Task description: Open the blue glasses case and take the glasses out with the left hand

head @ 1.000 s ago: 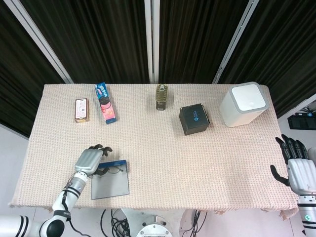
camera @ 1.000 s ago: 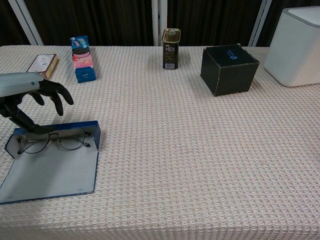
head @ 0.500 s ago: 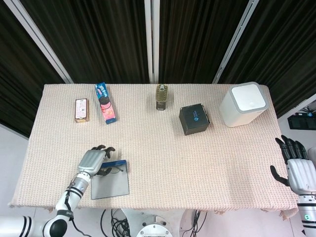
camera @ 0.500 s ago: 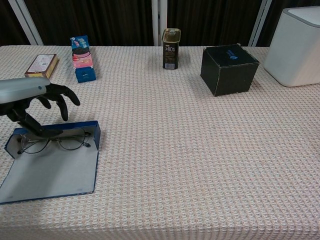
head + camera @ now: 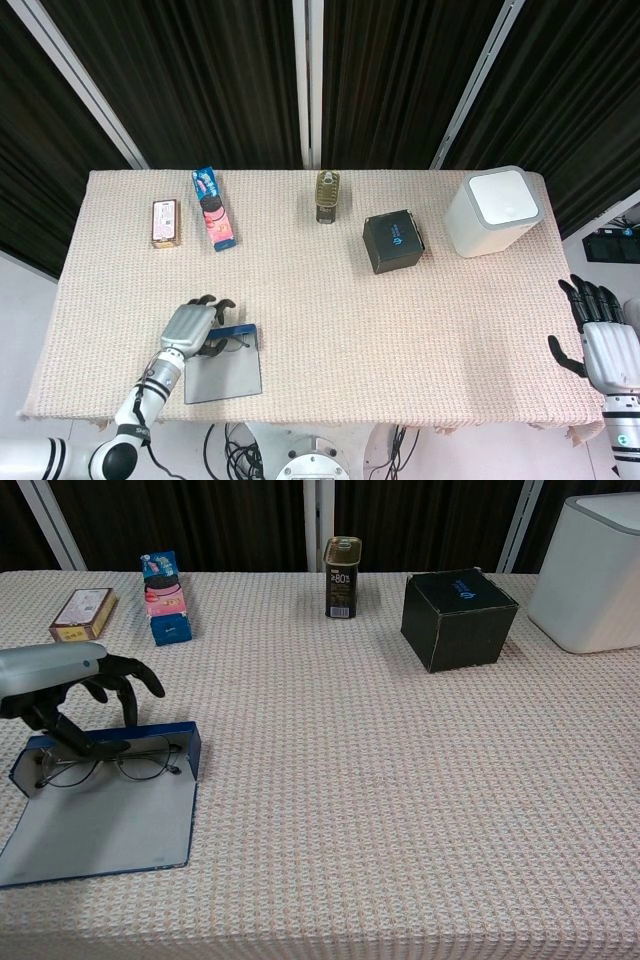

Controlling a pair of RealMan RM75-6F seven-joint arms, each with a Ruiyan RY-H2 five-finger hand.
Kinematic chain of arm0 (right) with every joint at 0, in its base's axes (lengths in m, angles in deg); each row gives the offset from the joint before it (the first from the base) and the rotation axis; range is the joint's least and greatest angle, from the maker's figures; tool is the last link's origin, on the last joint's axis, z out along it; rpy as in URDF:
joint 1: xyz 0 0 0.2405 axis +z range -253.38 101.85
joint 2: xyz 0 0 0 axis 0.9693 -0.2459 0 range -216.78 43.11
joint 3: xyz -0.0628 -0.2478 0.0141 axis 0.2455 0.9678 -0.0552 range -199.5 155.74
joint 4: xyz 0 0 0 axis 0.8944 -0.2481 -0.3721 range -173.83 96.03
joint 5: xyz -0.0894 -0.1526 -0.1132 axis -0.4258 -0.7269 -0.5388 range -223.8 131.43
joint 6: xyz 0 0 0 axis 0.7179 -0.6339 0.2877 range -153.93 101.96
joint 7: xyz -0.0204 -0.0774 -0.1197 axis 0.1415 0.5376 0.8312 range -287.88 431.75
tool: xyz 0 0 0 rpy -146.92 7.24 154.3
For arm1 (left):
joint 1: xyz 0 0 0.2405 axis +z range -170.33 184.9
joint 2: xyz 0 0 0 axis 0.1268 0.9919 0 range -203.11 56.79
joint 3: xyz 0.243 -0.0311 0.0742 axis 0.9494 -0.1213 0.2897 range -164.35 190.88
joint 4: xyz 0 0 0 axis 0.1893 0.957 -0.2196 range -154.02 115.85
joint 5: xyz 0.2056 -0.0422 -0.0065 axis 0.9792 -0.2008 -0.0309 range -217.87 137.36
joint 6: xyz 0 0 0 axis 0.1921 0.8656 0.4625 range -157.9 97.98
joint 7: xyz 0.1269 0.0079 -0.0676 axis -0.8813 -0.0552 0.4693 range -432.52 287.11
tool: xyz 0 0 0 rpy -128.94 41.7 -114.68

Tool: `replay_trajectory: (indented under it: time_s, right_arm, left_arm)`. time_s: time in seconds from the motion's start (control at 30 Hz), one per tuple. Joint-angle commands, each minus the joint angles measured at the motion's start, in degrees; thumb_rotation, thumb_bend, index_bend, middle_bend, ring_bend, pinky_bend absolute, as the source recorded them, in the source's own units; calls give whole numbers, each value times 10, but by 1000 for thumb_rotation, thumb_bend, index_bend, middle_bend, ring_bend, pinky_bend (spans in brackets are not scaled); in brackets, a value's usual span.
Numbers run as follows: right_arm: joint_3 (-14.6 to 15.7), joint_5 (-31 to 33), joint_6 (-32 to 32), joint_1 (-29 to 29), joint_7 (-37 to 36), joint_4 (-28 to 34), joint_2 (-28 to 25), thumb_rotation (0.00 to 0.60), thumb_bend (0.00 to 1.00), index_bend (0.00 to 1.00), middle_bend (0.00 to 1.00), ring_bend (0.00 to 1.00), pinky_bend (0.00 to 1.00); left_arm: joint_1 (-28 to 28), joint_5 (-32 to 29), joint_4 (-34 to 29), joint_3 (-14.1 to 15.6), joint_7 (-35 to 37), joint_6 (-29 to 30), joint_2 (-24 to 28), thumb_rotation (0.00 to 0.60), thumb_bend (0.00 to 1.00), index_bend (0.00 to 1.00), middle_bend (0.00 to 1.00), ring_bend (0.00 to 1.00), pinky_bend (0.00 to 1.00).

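Note:
The blue glasses case (image 5: 110, 820) lies open near the table's front left, its lid flat toward me; in the head view the case (image 5: 225, 370) sits by the front edge. Thin-framed glasses (image 5: 115, 762) rest in the tray part, and the head view also shows the glasses (image 5: 232, 343). My left hand (image 5: 62, 676) hovers over the case's back left corner, fingers spread and curved downward, the thumb reaching down to the glasses' middle. It grips nothing that I can see. From the head camera, the left hand (image 5: 190, 327) covers the case's far left corner. My right hand (image 5: 603, 345) hangs open off the table's right side.
Along the back stand a small pink box (image 5: 83, 612), a blue-and-pink snack pack (image 5: 165, 598), an olive can (image 5: 341, 577), a black cube box (image 5: 458, 618) and a white bin (image 5: 600, 570). A woven cloth (image 5: 380, 780) covers the table.
My left hand has shifted slightly right and lower onto the case's back edge, its fingers curling further over the glasses. Case, glasses and right hand have stayed put.

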Motion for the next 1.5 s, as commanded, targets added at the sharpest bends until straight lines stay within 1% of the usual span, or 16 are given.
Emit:
replay_trajectory:
  time_s: [0.03,0.4,0.93,1.5]
  right_arm:
    - [0,1,0,0,0,0,0,600,318,0,0,0,0]
    - [1,2,5,2,4,-2,3,600,318,0,0,0,0]
    - [1,5,7,2,4,-3,4,600,320,0,0,0,0]
    - [0,7,8,3,3,-6,6,600,319,0,0,0,0]
  left_arm:
    - [2,1,2,-1,-1,-2,-1,600,338,207,402,138,223]
    - [10,21,16,-4,6,-11,-8,600,349,208,432,160,223]
    - [15,27,23,-11,4,-22,-10,600,366,208,475,180,223]
    - [21,42,30,-22,3,-16,-13,600,368,216,506,193,223]
